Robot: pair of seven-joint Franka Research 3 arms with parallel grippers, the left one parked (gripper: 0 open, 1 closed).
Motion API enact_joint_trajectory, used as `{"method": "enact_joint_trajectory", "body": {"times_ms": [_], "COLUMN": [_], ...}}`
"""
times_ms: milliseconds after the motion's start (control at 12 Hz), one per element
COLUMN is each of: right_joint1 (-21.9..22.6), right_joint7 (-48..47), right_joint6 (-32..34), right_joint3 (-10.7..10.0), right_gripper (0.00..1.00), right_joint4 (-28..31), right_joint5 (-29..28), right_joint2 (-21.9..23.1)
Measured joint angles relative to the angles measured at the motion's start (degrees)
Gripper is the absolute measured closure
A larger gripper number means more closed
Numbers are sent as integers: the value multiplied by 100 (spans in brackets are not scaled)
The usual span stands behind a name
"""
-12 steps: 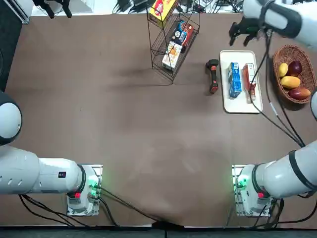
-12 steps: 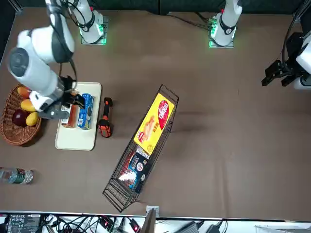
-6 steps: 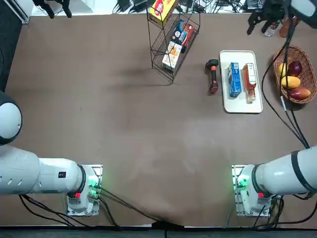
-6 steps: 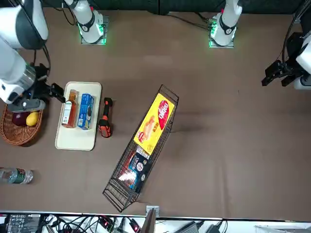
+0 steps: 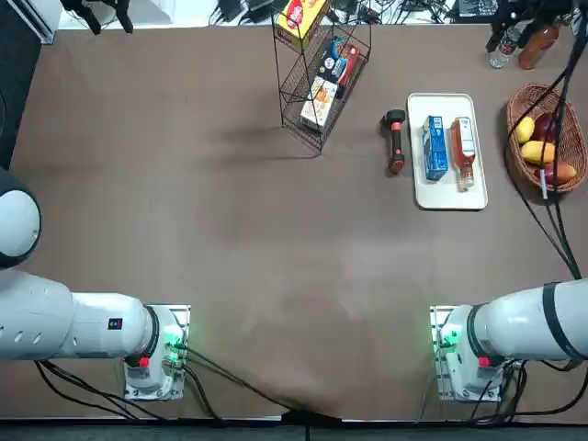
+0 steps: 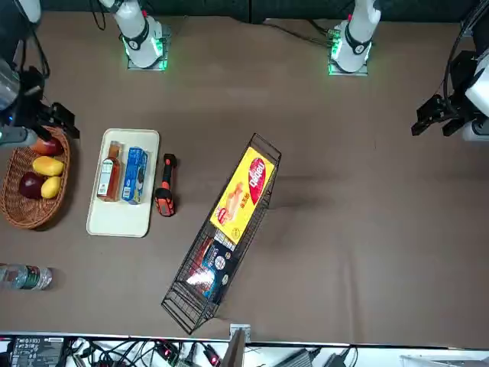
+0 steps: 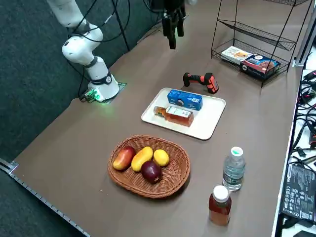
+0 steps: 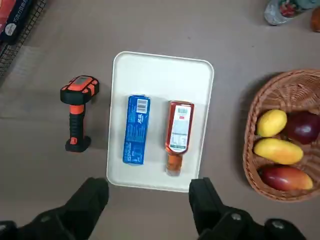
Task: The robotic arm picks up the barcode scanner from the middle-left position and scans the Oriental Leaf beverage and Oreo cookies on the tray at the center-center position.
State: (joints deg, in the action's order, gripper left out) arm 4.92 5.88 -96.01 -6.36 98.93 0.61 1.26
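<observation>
The right gripper (image 8: 148, 200) hangs high above the tray (image 8: 162, 67), fingers spread and empty; the barcode scanner (image 8: 77, 112) lies untouched beside the tray.

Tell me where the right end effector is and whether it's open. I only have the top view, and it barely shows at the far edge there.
Observer: In the front view the black end effector appears by the rim of the round woven wicker basket, not over the flat white tray.
Reviewer: Open or shut?
Observer: Open. In the right wrist view its two fingers stand wide apart with nothing between them.
Reviewer: Which faces of the goods are up?
Observer: The wrist view shows a white barcode-like patch facing up at one end of the narrow blue cookie pack. The slim bottle of reddish-brown tea lies with its white label up.
</observation>
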Motion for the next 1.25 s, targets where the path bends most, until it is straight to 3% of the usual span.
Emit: {"method": "enact_joint_trajectory", "body": {"times_ms": [667, 1250], "right_joint1": [-368, -396], "right_joint7": [-37, -101], "right_joint6": [570, 810], "right_joint3": [76, 97], "right_gripper": [0, 0], "right_joint4": [-237, -235], "right_joint5": [-37, -40], "right_joint2": [188, 523]}}
